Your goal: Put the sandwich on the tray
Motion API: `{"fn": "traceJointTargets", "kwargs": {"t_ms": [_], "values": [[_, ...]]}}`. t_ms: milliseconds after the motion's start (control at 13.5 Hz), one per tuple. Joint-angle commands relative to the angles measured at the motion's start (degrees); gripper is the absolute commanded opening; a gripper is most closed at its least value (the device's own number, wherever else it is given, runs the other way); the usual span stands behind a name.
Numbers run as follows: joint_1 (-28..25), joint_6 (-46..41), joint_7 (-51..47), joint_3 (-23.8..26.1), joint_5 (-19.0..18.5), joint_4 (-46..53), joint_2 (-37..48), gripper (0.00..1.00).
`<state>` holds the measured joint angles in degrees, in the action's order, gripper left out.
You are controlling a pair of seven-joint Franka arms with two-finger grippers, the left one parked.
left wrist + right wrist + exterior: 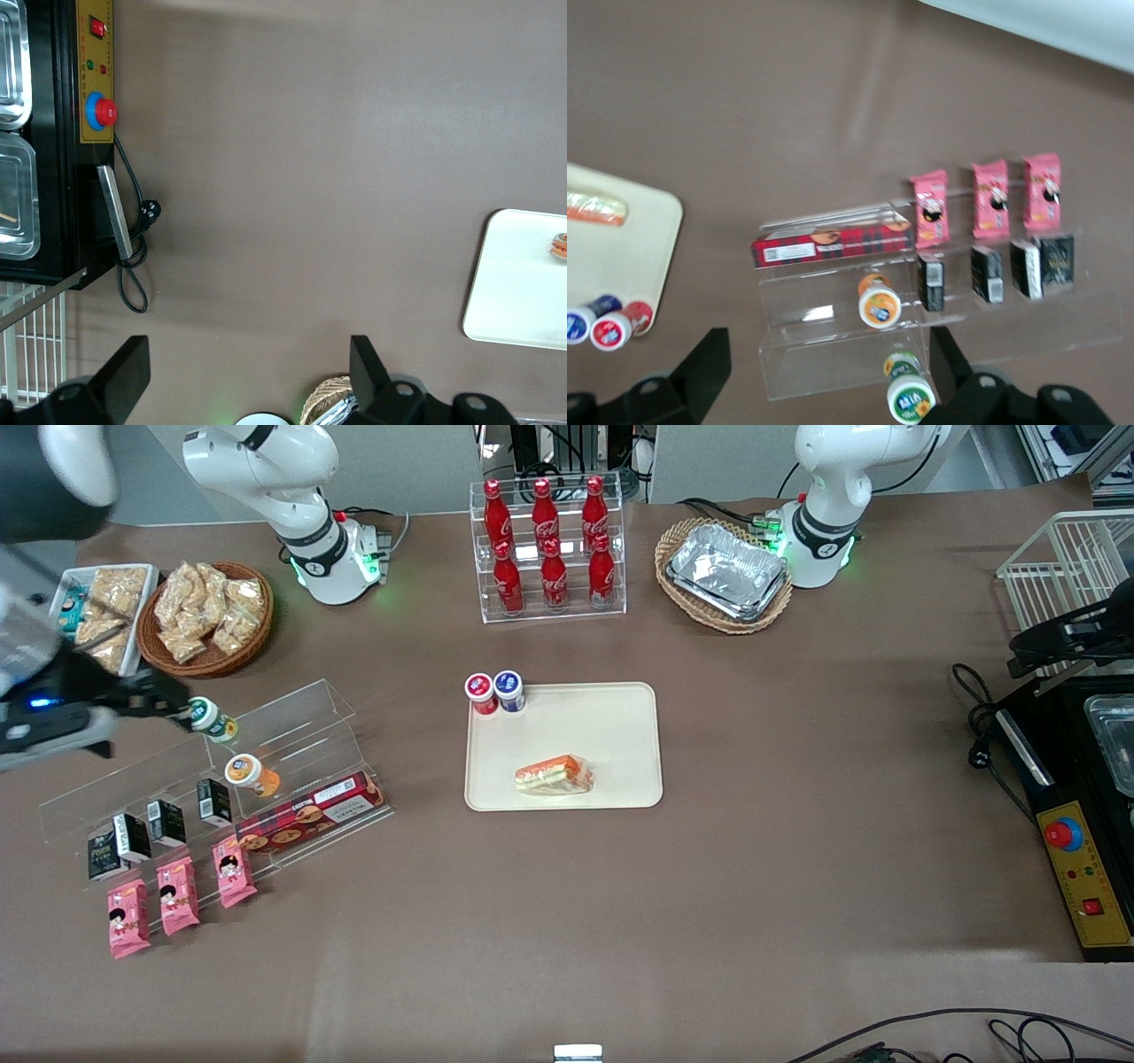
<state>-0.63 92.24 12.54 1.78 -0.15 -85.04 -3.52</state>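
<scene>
The gripper (pixel 168 700) hangs with its fingers spread wide and empty above the clear stepped display rack (pixel 292 731), which holds small cups, dark cartons and a red biscuit box. Toward the table's middle, the cream tray (pixel 611 726) carries the sandwich (pixel 554 775), a wrapped wedge showing orange, green and cream layers.

right arm: raised, working end | gripper (pixel 155 695): fingers spread (nothing held)
</scene>
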Motion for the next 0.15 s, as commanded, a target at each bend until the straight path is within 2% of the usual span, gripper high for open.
{"fn": "traceJointTargets", "kwargs": {"t_ms": [0, 74], "values": [[0.1, -0.7, -6.3, -3.4, 2.3, -0.9, 1.6, 1.00], [0.2, -1.4, -7.3, -3.9, 2.3, -0.9, 1.7, 1.00]]}}
